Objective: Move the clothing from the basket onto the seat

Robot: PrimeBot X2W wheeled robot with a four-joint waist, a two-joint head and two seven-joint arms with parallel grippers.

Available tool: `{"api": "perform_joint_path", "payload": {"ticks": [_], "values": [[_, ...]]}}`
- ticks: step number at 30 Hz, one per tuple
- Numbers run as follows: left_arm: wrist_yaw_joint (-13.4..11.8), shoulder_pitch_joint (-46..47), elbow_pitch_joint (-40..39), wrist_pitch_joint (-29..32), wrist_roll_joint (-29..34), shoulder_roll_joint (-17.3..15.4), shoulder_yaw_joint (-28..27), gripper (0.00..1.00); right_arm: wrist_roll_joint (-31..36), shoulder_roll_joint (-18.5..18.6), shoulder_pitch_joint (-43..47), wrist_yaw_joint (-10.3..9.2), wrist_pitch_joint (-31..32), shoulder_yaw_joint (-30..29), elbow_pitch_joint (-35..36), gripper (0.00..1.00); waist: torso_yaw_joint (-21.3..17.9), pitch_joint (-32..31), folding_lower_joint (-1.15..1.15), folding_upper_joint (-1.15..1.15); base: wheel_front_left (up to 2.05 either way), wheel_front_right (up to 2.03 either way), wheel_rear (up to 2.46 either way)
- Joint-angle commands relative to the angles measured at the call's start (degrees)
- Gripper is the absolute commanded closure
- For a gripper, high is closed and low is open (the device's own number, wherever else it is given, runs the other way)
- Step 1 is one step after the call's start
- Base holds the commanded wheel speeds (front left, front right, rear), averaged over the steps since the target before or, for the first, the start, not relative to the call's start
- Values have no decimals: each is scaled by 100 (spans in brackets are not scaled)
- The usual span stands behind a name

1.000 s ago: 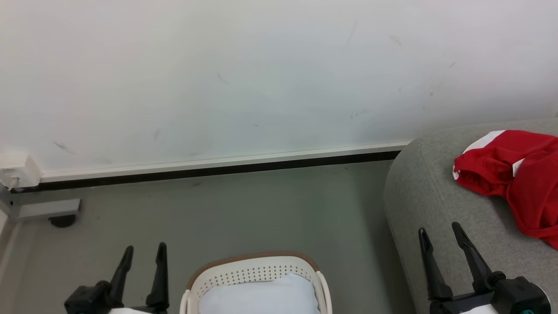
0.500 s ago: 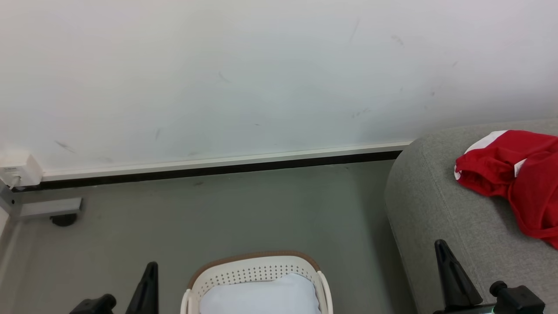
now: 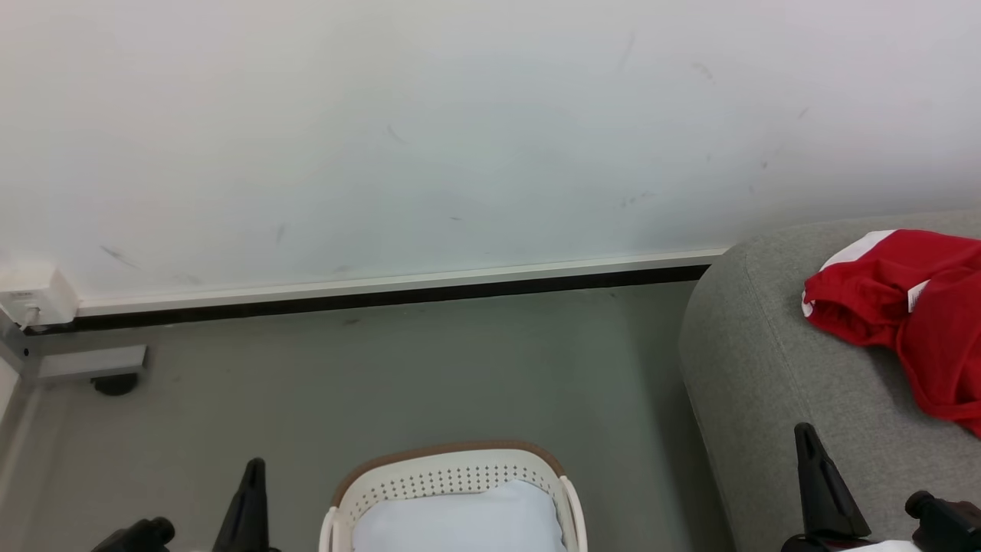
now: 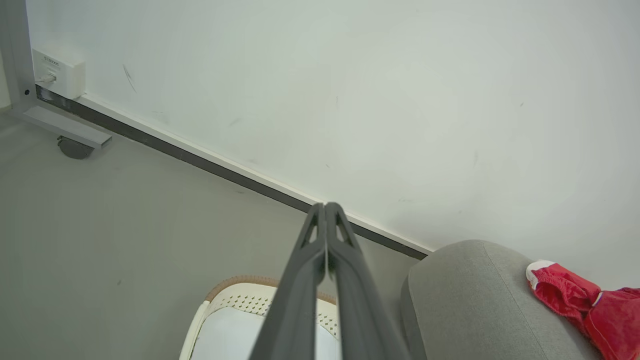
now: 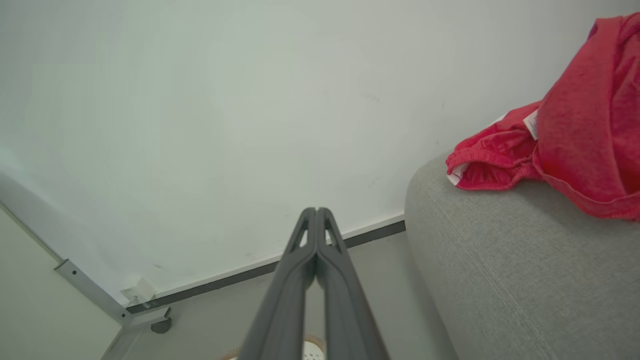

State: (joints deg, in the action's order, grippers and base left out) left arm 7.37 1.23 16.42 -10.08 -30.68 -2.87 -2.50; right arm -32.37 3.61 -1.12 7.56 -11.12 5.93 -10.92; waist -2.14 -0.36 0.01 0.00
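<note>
Clothing (image 3: 908, 322): bright red soft fabric, crumpled in a loose heap with folds. It had a white panel at its upper left edge and a small white label near the middle. In the right wrist view a gathered, ruffled hem showed at its left end, with a bit of white beneath. It lay on top of the seat (image 3: 766, 383), near the seat's rounded left end, and ran off the head view's right edge.

Seat: light grey woven upholstery with a rounded corner and a stitched seam along the edge. It stood on the grey floor (image 3: 460, 368), against the white wall (image 3: 460, 115).

Basket (image 3: 452, 479): cream-white, with perforated walls and a brown rim. It stood on the floor just left of the seat, at the bottom of the head view and cut off by the frame. A pale bluish-white pad (image 3: 460, 521) lay inside it.

Left gripper (image 4: 325, 206): its fingers (image 4: 297, 300) were pressed together with nothing between them. They were raised over the floor just left of the basket and pointed toward the wall.

Right gripper (image 5: 316, 210): its fingers (image 5: 285, 300) were also together and empty. It was low beside the seat's left end, well apart from the clothing.

A dark baseboard (image 3: 383, 295) ran along the wall's foot. At far left were a white socket box (image 3: 31, 295) and a grey metal foot (image 3: 92, 364).
</note>
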Motion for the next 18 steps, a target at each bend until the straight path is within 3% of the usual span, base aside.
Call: {"api": "perform_joint_path", "payload": {"ticks": [1,18], "values": [[3,151,-102,62,-286,-37,-36,100,-273,51,-176,-2,42,-44,60,100,3,1,0,0,0,0,0],[6,245,-145,441,-1690,-32,-124,100,-1723,105,-261,-4,363,-227,-18,100,38,9,0,0,0,0,0]]}}
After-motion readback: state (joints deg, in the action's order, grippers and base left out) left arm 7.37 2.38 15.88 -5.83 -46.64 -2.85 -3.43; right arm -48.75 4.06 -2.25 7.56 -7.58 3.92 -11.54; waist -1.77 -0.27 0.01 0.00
